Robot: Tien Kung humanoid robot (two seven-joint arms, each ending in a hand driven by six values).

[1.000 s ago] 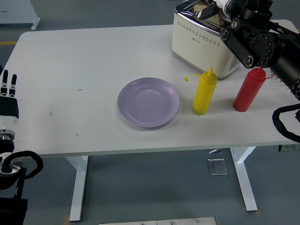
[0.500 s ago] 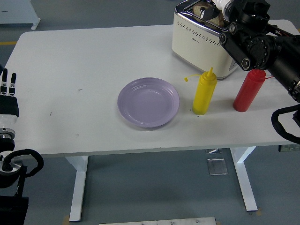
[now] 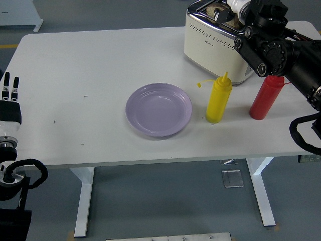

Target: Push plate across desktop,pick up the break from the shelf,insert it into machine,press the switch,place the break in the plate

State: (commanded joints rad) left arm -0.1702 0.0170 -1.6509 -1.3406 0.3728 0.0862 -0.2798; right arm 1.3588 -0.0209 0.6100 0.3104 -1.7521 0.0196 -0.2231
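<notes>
A cream toaster point(image 3: 213, 42) stands at the table's far right, and a slice of bread point(image 3: 221, 11) pokes out of its top slot. My right hand point(image 3: 241, 7) is over that slot at the picture's top edge, close to the bread; its black forearm point(image 3: 273, 47) crosses the toaster's right end. Whether the hand grips the bread is hidden by the frame edge. A lilac plate point(image 3: 158, 109) lies bare in the middle of the white table point(image 3: 90, 65). My left hand point(image 3: 9, 93) rests at the left edge, off the table, fingers straight and holding nothing.
A yellow squeeze bottle point(image 3: 218, 98) stands just right of the plate, in front of the toaster. Further right, under my right forearm, is a red squeeze bottle point(image 3: 266, 95). A black cable loop point(image 3: 303, 133) hangs at the right edge.
My right arm has crept slightly down and toward the toaster's top. The left hand has barely shifted. Plate, bottles and toaster are where they were.
</notes>
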